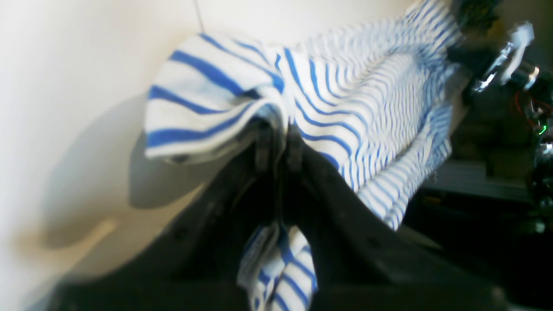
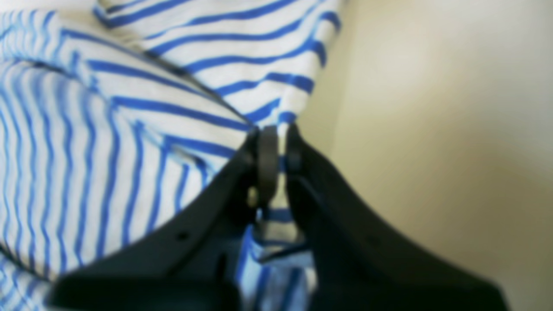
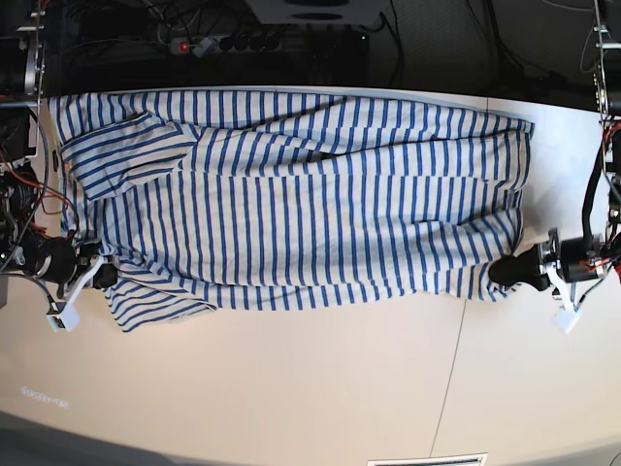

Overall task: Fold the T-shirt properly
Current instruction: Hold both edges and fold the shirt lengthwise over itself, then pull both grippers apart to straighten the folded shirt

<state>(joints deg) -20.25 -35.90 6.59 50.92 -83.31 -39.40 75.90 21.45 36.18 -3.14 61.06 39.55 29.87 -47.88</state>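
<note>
The table point(image 3: 291, 398) filled the base view as a pale surface, bare across its lower half. Over its upper half lay the T-shirt point(image 3: 310, 194), its near part lifted off the table, with its long axis running from the left of the frame to the right; a sleeve sat at the upper left, and the far long edge lay along the table's far rim at the top of the frame. The near long edge ran across the middle of the frame, and both arms had hold of it, one at each end, so neither was nearer than the other.

At the right of the base view, the left gripper point(image 3: 514, 270) had its fingers together on the corner of that edge. In the left wrist view the fingers point(image 1: 262, 149) were clamped on a bunched fold of striped cloth, the rest trailing off toward the upper right of the frame.

At the left of the base view, the right gripper point(image 3: 102, 275) pinched the other end near the sleeve. In the right wrist view its fingers point(image 2: 268, 160) were shut on a thin ridge of cloth, the body of the shirt lying to their left.

From both grips the cloth lay toward the top of the base view, so a fold would likely carry the near edge that way.
</note>
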